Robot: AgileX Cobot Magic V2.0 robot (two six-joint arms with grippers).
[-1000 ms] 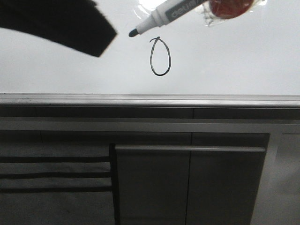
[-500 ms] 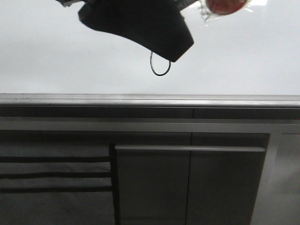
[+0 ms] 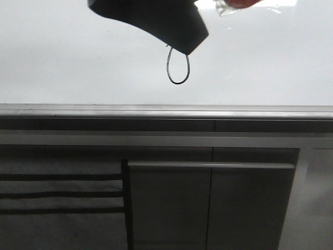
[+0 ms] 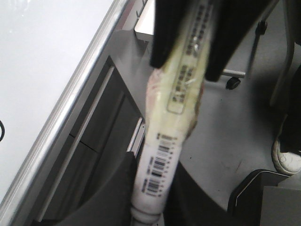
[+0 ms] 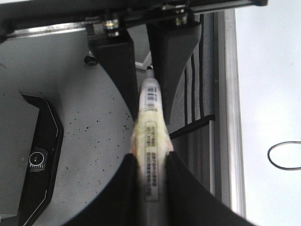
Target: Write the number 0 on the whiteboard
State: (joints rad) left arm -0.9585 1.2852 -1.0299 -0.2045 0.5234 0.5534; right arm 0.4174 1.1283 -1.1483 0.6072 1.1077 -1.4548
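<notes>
Fingers [image 5: 181, 188] of the right gripper [image 5: 148, 188] are clamping a white cylindrical marker [image 5: 151, 117] wrapped in yellowish tape, and the left gripper [image 4: 150, 207] is closing on the same marker from its opposite end. On the large glossy white whiteboard [image 3: 270, 62], the thin black oval number 0 [image 3: 178, 66] is sitting above the grey metal edge rail [image 3: 166, 110], its top passing behind a black gripper finger [image 3: 156, 21]. Dark grey cabinet panels [image 3: 208, 208] are standing below.
</notes>
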